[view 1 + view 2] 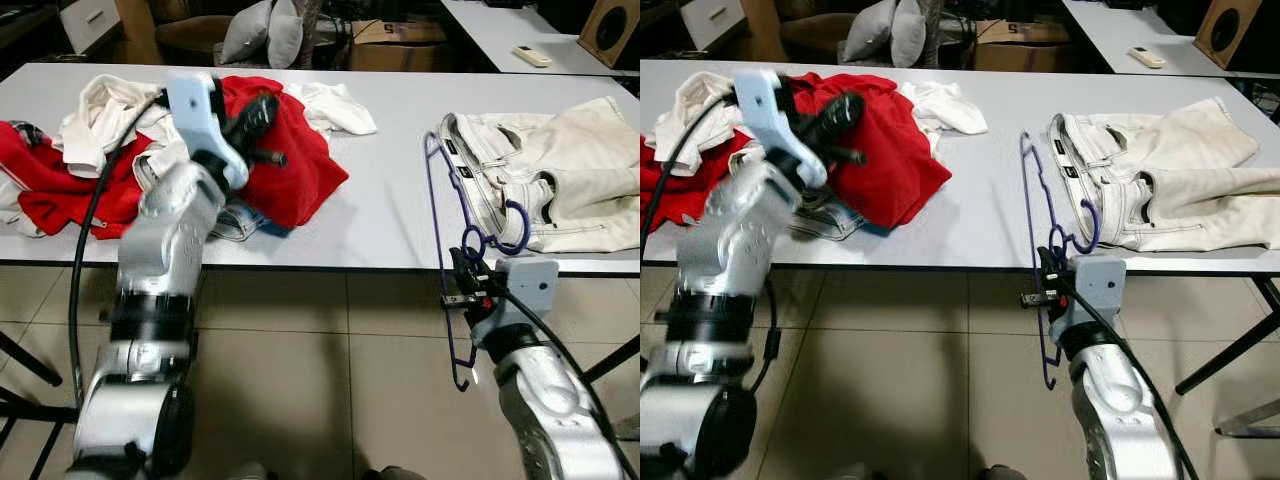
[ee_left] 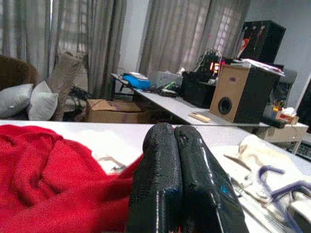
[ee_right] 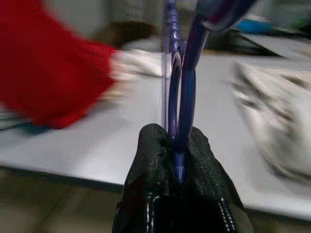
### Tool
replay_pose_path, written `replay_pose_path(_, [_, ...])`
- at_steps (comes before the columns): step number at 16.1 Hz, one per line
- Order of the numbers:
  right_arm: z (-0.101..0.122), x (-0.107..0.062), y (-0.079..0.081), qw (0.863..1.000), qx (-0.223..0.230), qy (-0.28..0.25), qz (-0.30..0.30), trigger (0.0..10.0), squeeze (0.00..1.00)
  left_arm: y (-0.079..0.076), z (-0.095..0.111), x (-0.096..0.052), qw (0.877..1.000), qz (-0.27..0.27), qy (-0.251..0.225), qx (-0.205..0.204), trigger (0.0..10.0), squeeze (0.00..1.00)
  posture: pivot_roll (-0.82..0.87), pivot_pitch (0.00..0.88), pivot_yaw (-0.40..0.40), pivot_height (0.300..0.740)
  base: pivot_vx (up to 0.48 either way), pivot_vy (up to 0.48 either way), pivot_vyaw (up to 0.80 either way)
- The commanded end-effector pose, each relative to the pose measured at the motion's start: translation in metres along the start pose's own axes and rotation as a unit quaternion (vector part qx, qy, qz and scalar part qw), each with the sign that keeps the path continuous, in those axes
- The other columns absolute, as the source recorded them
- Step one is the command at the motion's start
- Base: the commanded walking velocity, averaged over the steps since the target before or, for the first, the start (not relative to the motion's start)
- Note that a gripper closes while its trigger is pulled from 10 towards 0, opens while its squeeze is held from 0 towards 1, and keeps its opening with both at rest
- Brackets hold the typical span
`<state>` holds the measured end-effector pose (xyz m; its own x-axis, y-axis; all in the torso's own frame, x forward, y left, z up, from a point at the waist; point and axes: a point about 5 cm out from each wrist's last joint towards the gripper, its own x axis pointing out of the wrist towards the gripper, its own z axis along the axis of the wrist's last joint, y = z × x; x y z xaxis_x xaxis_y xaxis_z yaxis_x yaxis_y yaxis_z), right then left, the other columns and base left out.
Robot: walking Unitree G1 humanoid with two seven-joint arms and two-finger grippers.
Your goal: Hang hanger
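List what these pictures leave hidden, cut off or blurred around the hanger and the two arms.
- Purple hanger: in the right wrist view its neck is blurred, its hook cut by the top edge.
- Blue garment: mostly buried under the red garment and left arm.
- Beige trousers: legs cut by the right edge.
- Left pincer: its base leaves the frame.
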<state>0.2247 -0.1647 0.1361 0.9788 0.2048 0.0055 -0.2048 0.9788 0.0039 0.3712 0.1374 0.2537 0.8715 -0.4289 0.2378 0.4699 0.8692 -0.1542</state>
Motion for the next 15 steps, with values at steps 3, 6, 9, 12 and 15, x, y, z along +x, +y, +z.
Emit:
replay_pose_path(3, [0.019,-0.006,0.019,0.993,-0.005,-0.038,0.109,10.0,0.0,-0.012,0.033,0.028,0.999,-0.029,-0.024,-0.008,0.0,0.0,0.01,0.0,0.047,0.74,0.0,0.0,0.0])
replay_pose_path(6, [0.015,-0.011,0.021,0.992,-0.022,-0.021,0.127,10.0,0.0,-0.024,0.054,0.049,0.998,-0.047,-0.041,0.031,0.0,0.0,0.0,0.0,0.066,0.74,0.0,0.0,0.0])
replay_pose_path(9, [0.014,-0.018,0.033,0.983,-0.028,-0.008,0.182,10.0,0.0,-0.024,0.061,0.061,0.999,-0.026,-0.044,0.012,0.0,0.0,-0.01,0.002,0.075,0.74,0.0,0.0,0.0])
replay_pose_path(12, [0.015,-0.024,0.045,0.971,-0.018,0.004,0.238,10.0,0.0,-0.03,0.063,0.068,0.998,-0.033,-0.044,0.006,0.0,0.0,-0.01,0.004,0.068,0.74,0.0,0.0,0.0])
replay_pose_path(15, [0.016,-0.019,0.049,0.968,-0.015,0.006,0.252,10.0,0.0,-0.042,0.053,0.072,0.998,-0.057,-0.029,0.022,0.0,0.0,0.0,0.006,0.049,0.74,0.0,0.0,0.0])
